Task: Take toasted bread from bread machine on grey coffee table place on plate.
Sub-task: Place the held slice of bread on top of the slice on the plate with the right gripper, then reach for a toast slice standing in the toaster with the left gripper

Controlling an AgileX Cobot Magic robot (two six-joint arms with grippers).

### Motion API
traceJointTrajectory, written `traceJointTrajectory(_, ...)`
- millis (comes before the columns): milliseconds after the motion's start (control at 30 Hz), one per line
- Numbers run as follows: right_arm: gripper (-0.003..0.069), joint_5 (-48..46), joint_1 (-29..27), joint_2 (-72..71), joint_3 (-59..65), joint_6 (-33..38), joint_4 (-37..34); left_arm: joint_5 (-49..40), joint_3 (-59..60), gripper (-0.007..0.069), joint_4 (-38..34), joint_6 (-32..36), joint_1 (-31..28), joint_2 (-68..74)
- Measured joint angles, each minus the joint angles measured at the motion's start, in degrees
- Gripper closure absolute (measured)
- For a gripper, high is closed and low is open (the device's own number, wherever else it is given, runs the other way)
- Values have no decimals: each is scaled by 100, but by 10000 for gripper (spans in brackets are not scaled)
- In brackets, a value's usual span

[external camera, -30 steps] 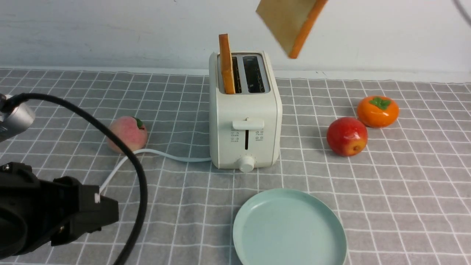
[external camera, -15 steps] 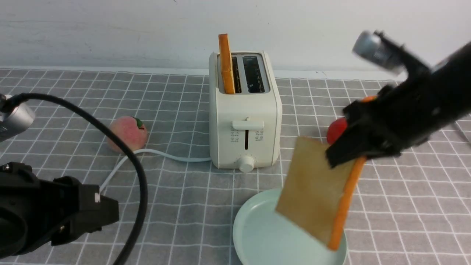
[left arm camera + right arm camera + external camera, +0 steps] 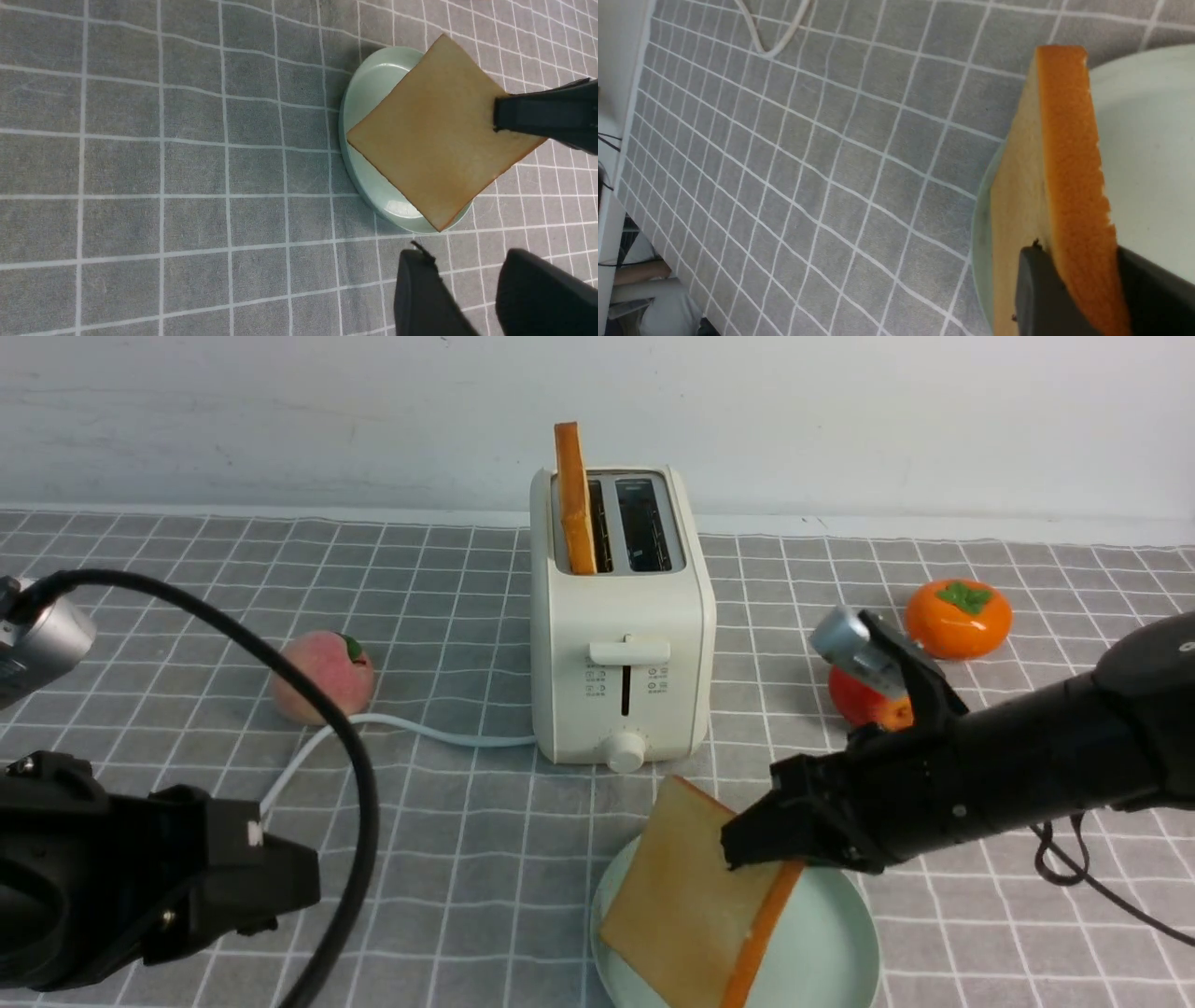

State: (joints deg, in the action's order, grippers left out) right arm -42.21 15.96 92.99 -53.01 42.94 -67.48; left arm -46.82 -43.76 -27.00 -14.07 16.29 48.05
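My right gripper (image 3: 747, 849) is opening on one slice of toasted bread (image 3: 686, 901), holding it tilted over the mint-green plate (image 3: 831, 961); whether the slice's low edge touches the plate I cannot tell. The slice (image 3: 1057, 186) and plate (image 3: 1148, 140) fill the right part of the right wrist view, and both show in the left wrist view, slice (image 3: 439, 135) and plate (image 3: 369, 93). A second slice (image 3: 574, 495) stands upright in the left slot of the cream-white bread machine (image 3: 621, 616). My left gripper (image 3: 467, 280) is open and empty, at the front left well above the grey checked cloth (image 3: 467, 859).
A peach (image 3: 322, 677) lies left of the toaster beside its white cord (image 3: 411, 728). A red apple (image 3: 864, 700) and an orange persimmon (image 3: 959, 616) sit to the right, behind my right arm. A white wall runs along the table's back edge.
My right gripper has carried the slice from high above the toaster down and forward to the plate, lowering and flattening it. The left arm has barely shifted.
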Motion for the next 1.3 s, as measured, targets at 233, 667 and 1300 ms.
traceJointTrajectory(233,211,31,-259,-84,23,17,256,0,0,388,-188,0,0,0)
traceJointTrajectory(667,91,-1566,-1291,-2138,-263,23,529,864,-37,386,-1065,1184,0,15)
traceJointTrajectory(1300,120,-2091,-1311,-5436,-269,-1832,2139,69,-4259,257,-1052,1518,0,3491)
